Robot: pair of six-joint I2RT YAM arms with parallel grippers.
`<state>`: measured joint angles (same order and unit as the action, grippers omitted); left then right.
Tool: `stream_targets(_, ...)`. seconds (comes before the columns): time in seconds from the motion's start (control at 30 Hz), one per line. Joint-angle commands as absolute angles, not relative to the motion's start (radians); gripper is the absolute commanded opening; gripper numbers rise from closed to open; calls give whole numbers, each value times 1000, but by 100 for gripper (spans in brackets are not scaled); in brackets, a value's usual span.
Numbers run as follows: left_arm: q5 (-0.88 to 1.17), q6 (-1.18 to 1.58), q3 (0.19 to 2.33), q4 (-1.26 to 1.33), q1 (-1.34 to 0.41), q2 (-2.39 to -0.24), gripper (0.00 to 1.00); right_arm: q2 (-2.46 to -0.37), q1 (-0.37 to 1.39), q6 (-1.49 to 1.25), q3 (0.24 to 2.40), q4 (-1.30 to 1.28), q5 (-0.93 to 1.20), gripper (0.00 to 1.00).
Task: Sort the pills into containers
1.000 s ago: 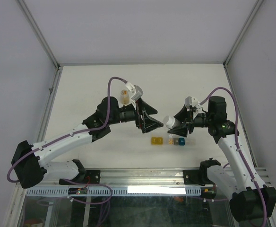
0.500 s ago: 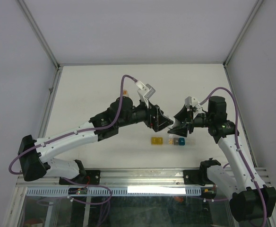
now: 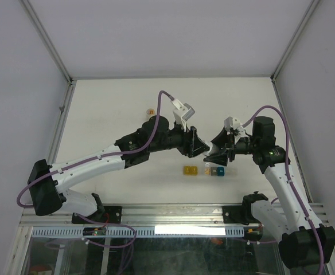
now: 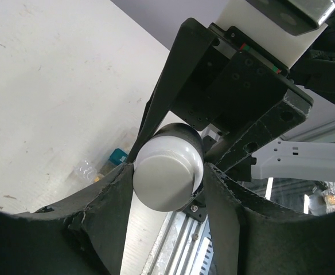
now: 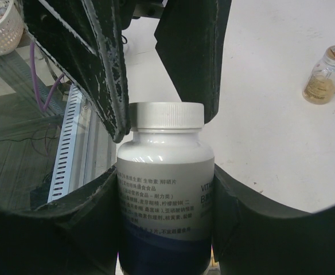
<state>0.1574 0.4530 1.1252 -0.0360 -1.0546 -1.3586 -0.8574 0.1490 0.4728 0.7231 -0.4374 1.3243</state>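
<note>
The containers lie as a short strip on the white table, close to its near edge and a little right of the middle. The yellow box is at the left end and the blue-teal box at the right end, with the clear box between them. A fleck of orange shows at the clear one, too small to make out. Just beyond the strip and raised off the table, the two arms meet tip to tip. The right gripper is clamped on the body of a white pill bottle, one finger pressed to each side of its printed label, and the bottle's top points toward the left arm. The left gripper has its fingers around the bottle's white cap, one at each side of it. Whether they press on it, and how firmly, cannot be told. Well apart from all this, toward the far left of the table, a small amber bottle stands upright with an orange top.
</note>
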Motion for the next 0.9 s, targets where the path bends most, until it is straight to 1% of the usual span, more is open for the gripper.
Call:
stream_targets(0.0, 196, 442, 1177, -17, -1063, -1354, 49, -843, 147, 483, 754, -390, 1351, 0)
stream_targets(0.13, 223, 424, 1192, -41, -1063, -1360, 48, -843, 147, 483, 754, -390, 1350, 0)
stream_targets(0.23, 250, 399, 1206, -58, -1063, -1365, 45, -843, 147, 483, 753, -390, 1351, 0)
stream_targets(0.33, 302, 341, 1214, -70, -1059, -1372, 35, -843, 147, 483, 754, -390, 1351, 0)
stream_targets(0.37, 345, 314, 1213, -69, -1053, -1376, 31, -842, 147, 483, 754, -390, 1352, 0)
stream_targets(0.47, 549, 181, 1211, -69, -1023, -1387, 26, -843, 147, 482, 753, -390, 1354, 0)
stream_targets(0.57, 730, 15, 1208, -75, -988, -1398, 25, -843, 147, 483, 753, -390, 1354, 0)
stream_targets(0.63, 803, -106, 1222, -100, -969, -1407, 26, -842, 148, 483, 754, -390, 1354, 0)
stream_targets(0.67, 819, -153, 1237, -122, -961, -1411, 29, -842, 148, 483, 753, -390, 1353, 0)
stream_targets(0.7, 822, -181, 1252, -145, -948, -1415, 34, -841, 147, 483, 753, -390, 1352, 0)
stream_targets(0.77, 812, -177, 1279, -149, -923, -1415, 54, -843, 148, 483, 754, -390, 1351, 0)
stream_targets(0.8, 787, -161, 1291, -148, -916, -1412, 65, -844, 147, 483, 754, -390, 1351, 0)
stream_targets(0.87, 712, -111, 1294, -123, -912, -1391, 84, -844, 147, 482, 753, -390, 1351, 0)
